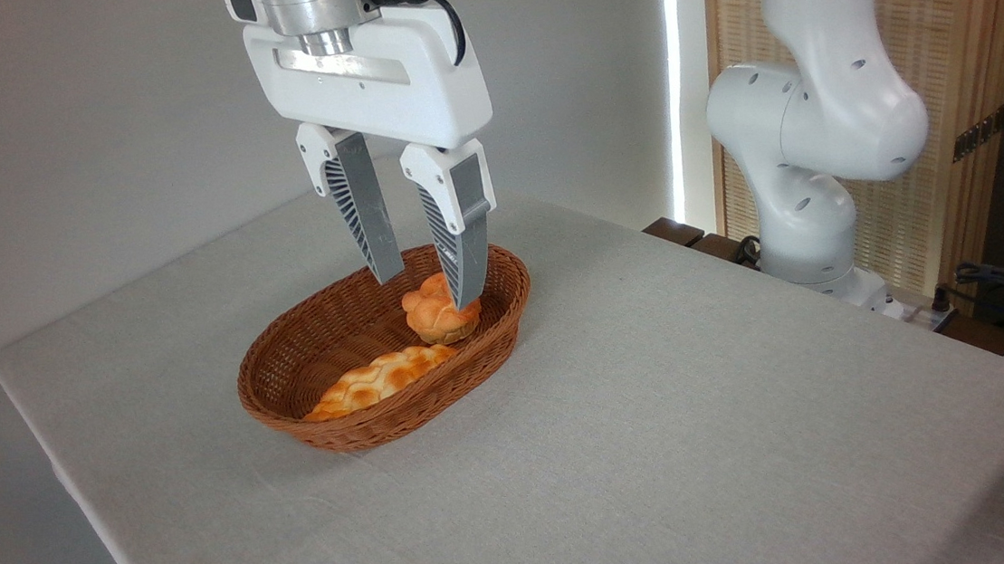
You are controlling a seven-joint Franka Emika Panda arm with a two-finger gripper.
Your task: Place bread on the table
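Two bakery items in wicker basket (504, 304): braided loaf (379, 380) along near wall, knotted bun (436, 310) beside; gripper (426, 289) above, jaws apart, empty; transfer to tabletop (704, 410) not begun.

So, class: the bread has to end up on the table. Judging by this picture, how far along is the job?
Nothing is done yet: the braided loaf lies in the wicker basket. In hand: the open, empty tool hangs over the basket's far end, by the round bun. Left: grasp the loaf, lift it out, set it on the table.
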